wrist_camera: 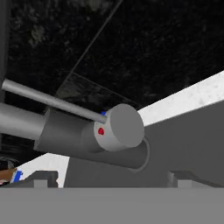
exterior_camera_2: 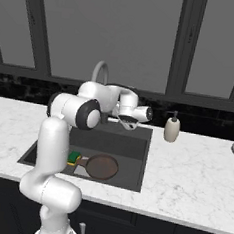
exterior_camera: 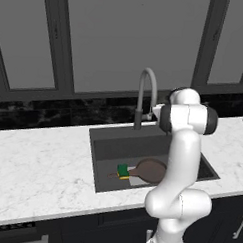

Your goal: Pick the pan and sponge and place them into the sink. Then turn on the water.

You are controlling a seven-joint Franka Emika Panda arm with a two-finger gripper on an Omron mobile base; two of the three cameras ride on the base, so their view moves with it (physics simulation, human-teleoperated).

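My jaws (wrist_camera: 113, 177) are standing wide apart, grasping nothing, just in front of the tall curved grey faucet (exterior_camera: 144, 97) base and its thin lever (wrist_camera: 52, 101). The round reddish-brown pan (exterior_camera_2: 101, 166) and the green-and-yellow sponge (exterior_camera_2: 74, 158) on its handle are lying inside the dark grey rectangular sink (exterior_camera: 105, 143), set into the white marble bench (exterior_camera: 41, 165).

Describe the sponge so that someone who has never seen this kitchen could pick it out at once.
Find the large rectangular dark grey sink basin set in the white marble counter, below the tall curved grey faucet. On its floor lies a round dark reddish-brown pan; the small green-topped, yellow-based rectangular sponge sits on the pan's handle. It is the only bright-coloured thing there.
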